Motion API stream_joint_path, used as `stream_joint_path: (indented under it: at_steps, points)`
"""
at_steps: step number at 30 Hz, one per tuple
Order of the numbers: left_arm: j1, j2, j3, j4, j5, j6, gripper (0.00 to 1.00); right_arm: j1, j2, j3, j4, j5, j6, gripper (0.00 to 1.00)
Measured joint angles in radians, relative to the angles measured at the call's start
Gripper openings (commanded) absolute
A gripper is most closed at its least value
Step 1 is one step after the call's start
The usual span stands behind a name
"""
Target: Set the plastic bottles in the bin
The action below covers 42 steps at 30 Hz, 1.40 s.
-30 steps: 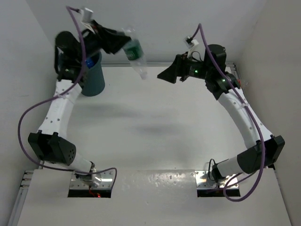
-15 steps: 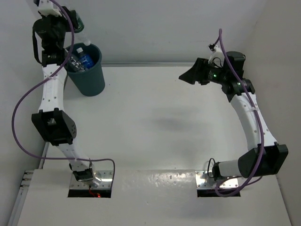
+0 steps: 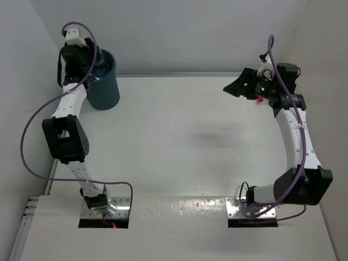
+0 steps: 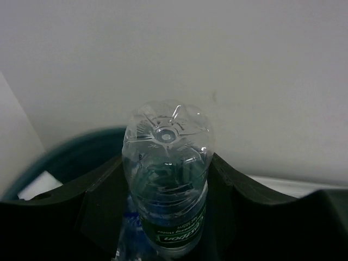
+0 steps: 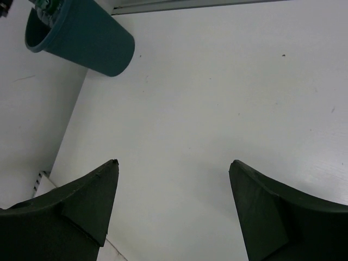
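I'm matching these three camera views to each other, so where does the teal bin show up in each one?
Top external: teal bin at far left, in the table's back corner.
Left wrist: bin rim low left, behind the left claw, shut on the green-labelled bottle.
Right wrist: bin in the top left corner.
Shared landmark: the white side wall beside the bin.

White matte table (image 3: 179,136), walled in white at the far edge and both sides. Bears a dark teal bin (image 3: 109,95), upright, in the far left corner. Bears a tiny red object (image 3: 260,99) near the far right, well apart from the bin. Carries a left mounting plate (image 3: 106,206) and a right mounting plate (image 3: 251,207), metal, at the near edge. Shows a few dark specks in the right wrist view.
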Motion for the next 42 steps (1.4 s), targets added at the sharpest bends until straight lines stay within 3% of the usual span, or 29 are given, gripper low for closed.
stream_joint_path:
  at_steps: [3,4,5,6,8,10,14,22,25,28,33,37,42]
  points:
    - [-0.017,-0.020,-0.109,0.013,-0.004,0.005,0.02,-0.018,0.004,0.000,-0.005,0.012,0.000,0.81]
    - [-0.025,-0.026,-0.140,0.010,-0.008,0.018,0.12,-0.024,0.007,0.000,-0.005,0.018,0.000,0.81]
    - [-0.032,-0.030,-0.166,0.005,-0.016,0.030,0.48,-0.027,0.011,0.000,-0.008,0.027,-0.002,0.81]
    - [-0.037,-0.034,-0.187,0.004,-0.020,0.041,0.62,-0.032,0.016,0.000,-0.011,0.035,-0.003,0.81]
    - [-0.038,-0.038,-0.209,0.002,-0.020,0.060,0.88,-0.047,0.028,0.000,-0.018,0.058,-0.007,0.81]
    - [-0.038,-0.052,-0.214,-0.012,-0.017,0.067,0.93,-0.064,0.042,0.000,-0.023,0.092,-0.011,0.81]
    - [-0.042,-0.091,-0.167,-0.040,0.001,0.068,0.98,-0.101,0.073,0.007,-0.022,0.177,-0.017,0.81]
    - [-0.048,-0.139,0.226,-0.095,0.001,0.105,1.00,-0.136,0.149,0.053,0.055,0.364,-0.080,0.81]
    - [-0.060,-0.217,0.272,-0.095,-0.002,0.127,1.00,-0.145,0.211,0.086,0.093,0.472,-0.137,0.81]
    - [-0.105,-0.316,0.234,-0.089,0.001,0.152,1.00,-0.170,0.368,0.233,0.095,0.562,-0.176,0.80]
    - [-0.225,-0.464,0.027,-0.117,0.005,0.183,1.00,-0.218,0.641,0.470,0.058,0.648,-0.214,0.80]
    - [-0.310,-0.510,-0.143,-0.169,-0.018,0.183,1.00,-0.239,0.874,0.748,-0.050,0.745,-0.177,0.92]
    - [-0.365,-0.520,-0.266,-0.249,-0.040,0.183,1.00,-0.245,0.892,0.708,-0.081,0.855,-0.087,0.93]
